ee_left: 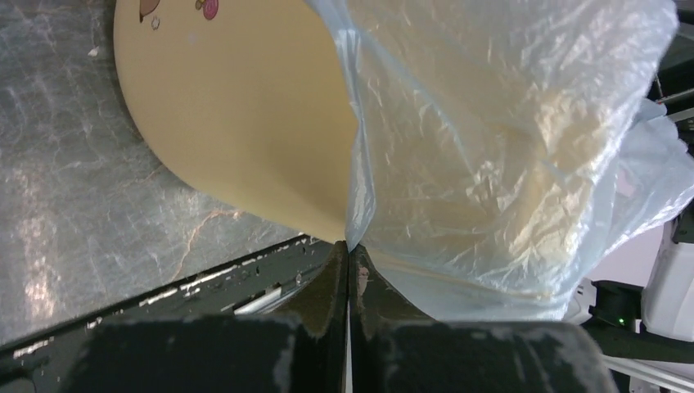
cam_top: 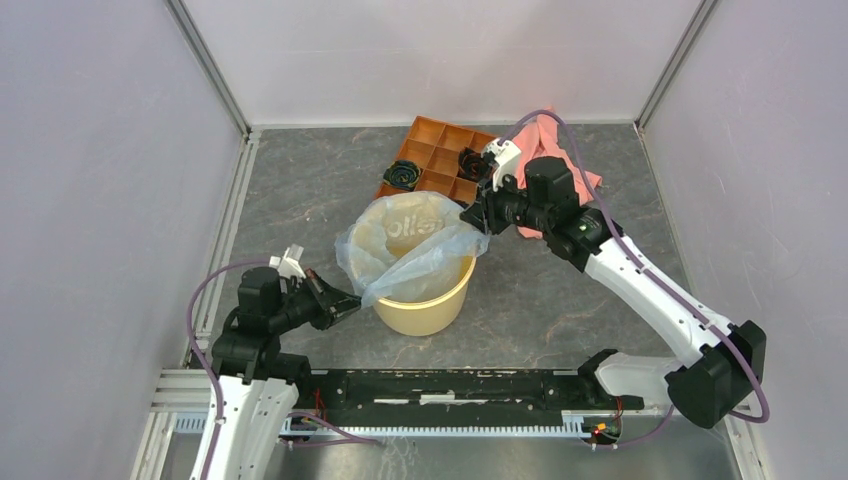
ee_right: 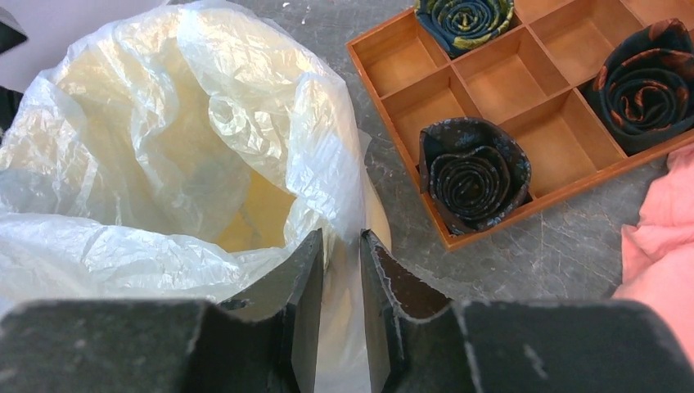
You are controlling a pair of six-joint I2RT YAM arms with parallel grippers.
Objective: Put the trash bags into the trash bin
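The trash bag (cam_top: pixel 405 245) is a thin pale blue-grey film spread over the mouth of the tan-yellow trash bin (cam_top: pixel 425 300), partly inside it and partly stretched above the rim. My left gripper (cam_top: pixel 350 302) is shut on the bag's near-left edge (ee_left: pixel 353 233), just beside the bin's wall (ee_left: pixel 245 123). My right gripper (cam_top: pixel 480 215) is at the bin's far-right side. Its fingers (ee_right: pixel 299 286) stand a narrow gap apart with the bag's film (ee_right: pixel 340 246) lying between them, not yet gripped. The bag's edge runs taut between both grippers. The bin's inside (ee_right: pixel 254 205) shows through the film.
An orange compartment tray (cam_top: pixel 440 150) with rolled dark ties (ee_right: pixel 470 176) stands just behind the bin. A pink cloth (cam_top: pixel 550 150) lies to its right, under my right arm. Walls enclose the table on three sides. A black rail (cam_top: pixel 450 385) runs along the near edge.
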